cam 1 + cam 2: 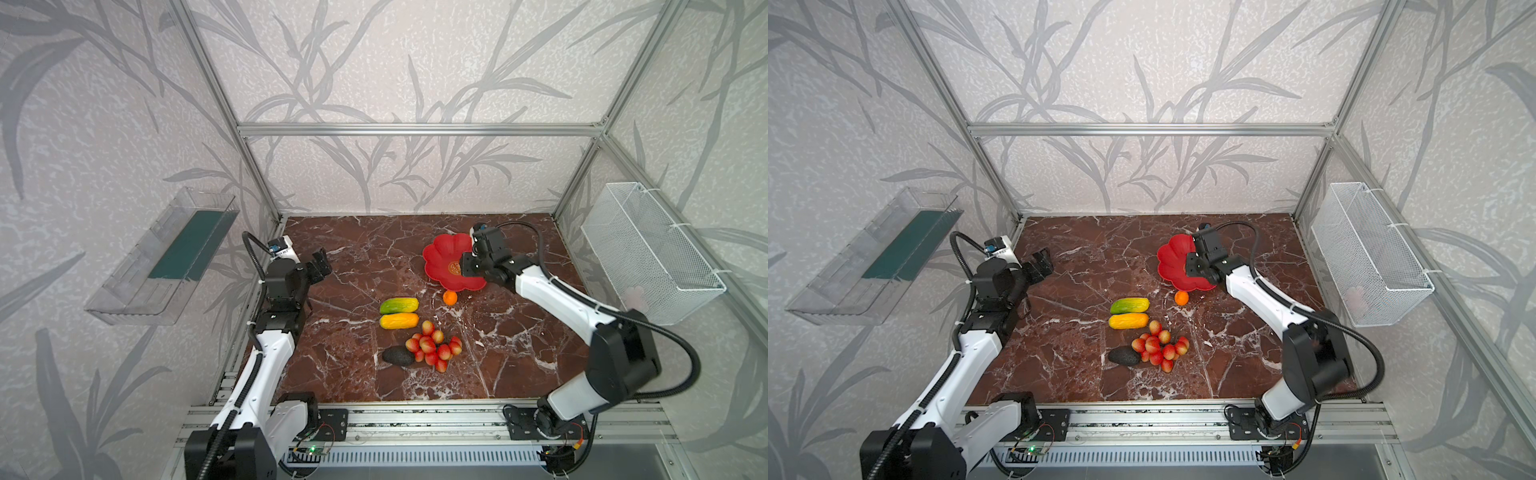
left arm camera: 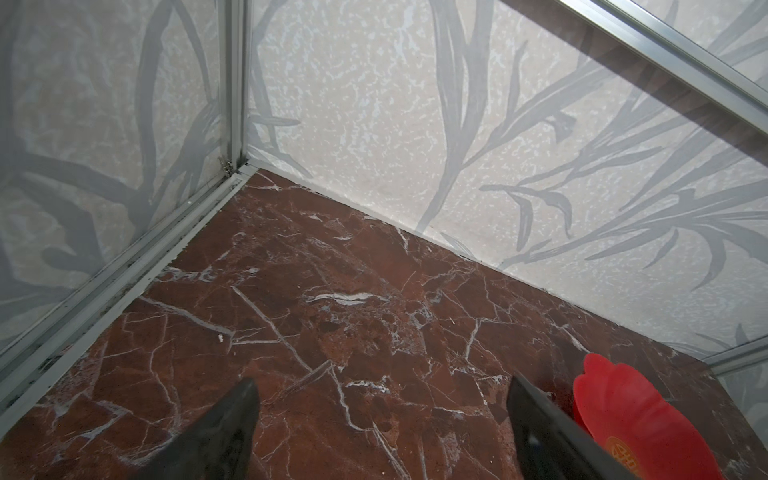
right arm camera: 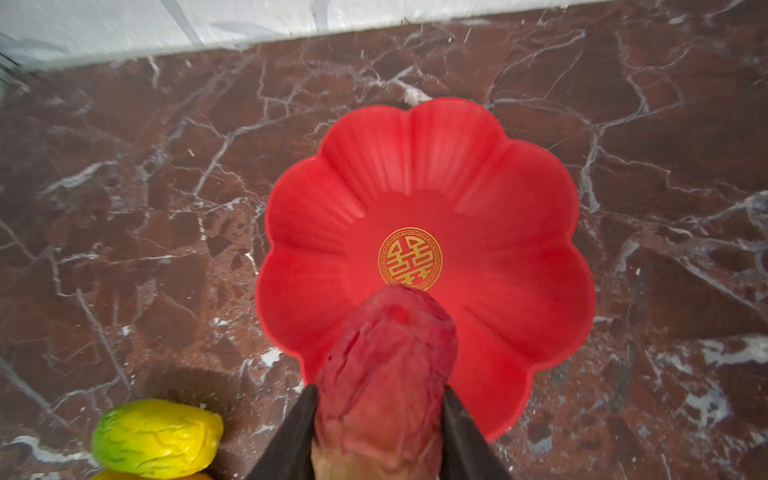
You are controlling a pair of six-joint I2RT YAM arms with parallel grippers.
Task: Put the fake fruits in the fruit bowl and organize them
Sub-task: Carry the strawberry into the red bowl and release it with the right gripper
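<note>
One glossy red, petal-rimmed fruit bowl with a gold emblem sits far right on the marble table. Over it the right gripper pinches one wrinkled red fruit. Nearer lie one green oblong, one yellow-orange oblong, one small orange ball, one rough dark avocado and one bunch of red-yellow ovals. The left gripper gapes wide, empty.

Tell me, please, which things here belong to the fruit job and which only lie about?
Job: fruit bowl, green fruit, yellow fruit, orange ball, avocado, red-yellow bunch, red fruit (held).
Lying about: clear tray, wire basket.
</note>
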